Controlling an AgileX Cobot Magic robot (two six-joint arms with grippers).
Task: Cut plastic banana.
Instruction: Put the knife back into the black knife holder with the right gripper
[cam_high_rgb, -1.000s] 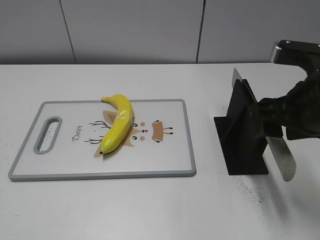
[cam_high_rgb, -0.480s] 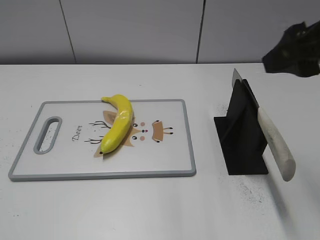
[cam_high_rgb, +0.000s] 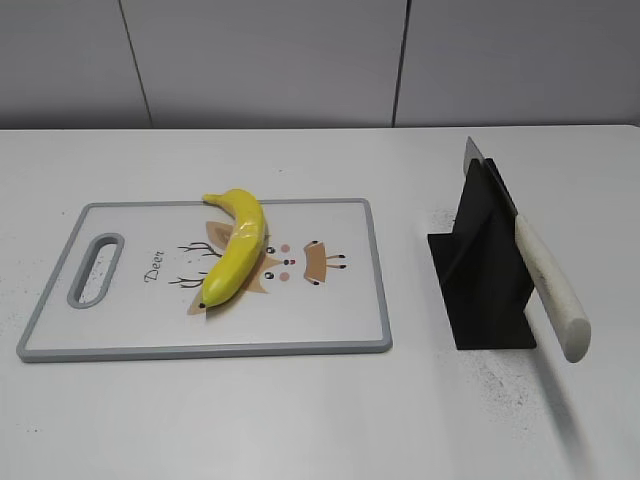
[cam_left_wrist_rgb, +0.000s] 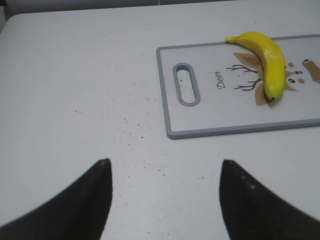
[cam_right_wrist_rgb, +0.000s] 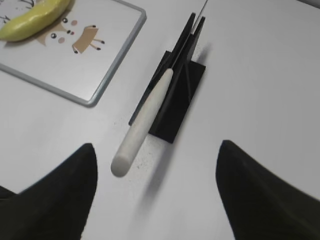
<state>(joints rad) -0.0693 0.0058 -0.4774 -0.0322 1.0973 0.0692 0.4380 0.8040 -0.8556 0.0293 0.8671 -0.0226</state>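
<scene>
Nearest to me, my left jaws (cam_left_wrist_rgb: 165, 200) are spread wide over bare white surface (cam_left_wrist_rgb: 75, 75), their 2 dark fingertips (cam_left_wrist_rgb: 95, 200) low in the left wrist view with nothing between them. My right jaws (cam_right_wrist_rgb: 155, 195) are spread wide too, empty, hanging above the knife (cam_right_wrist_rgb: 145, 125), whose pale handle slants toward me and ends between the 2 fingertips (cam_right_wrist_rgb: 65, 190) without touching either.

Farther out, the knife's blade sits slotted in a black stand (cam_right_wrist_rgb: 175, 100) on the surface. In the exterior view neither arm shows; the knife (cam_high_rgb: 545, 280) leans in the stand (cam_high_rgb: 485, 270), handle sticking out low to the right.

Beyond that, to the left, lies a white cutting board (cam_high_rgb: 330, 320) with a grey rim, a handle slot and a deer drawing. The plastic banana (cam_high_rgb: 235, 250) rests whole on the board, across the drawing, well apart from the stand.
</scene>
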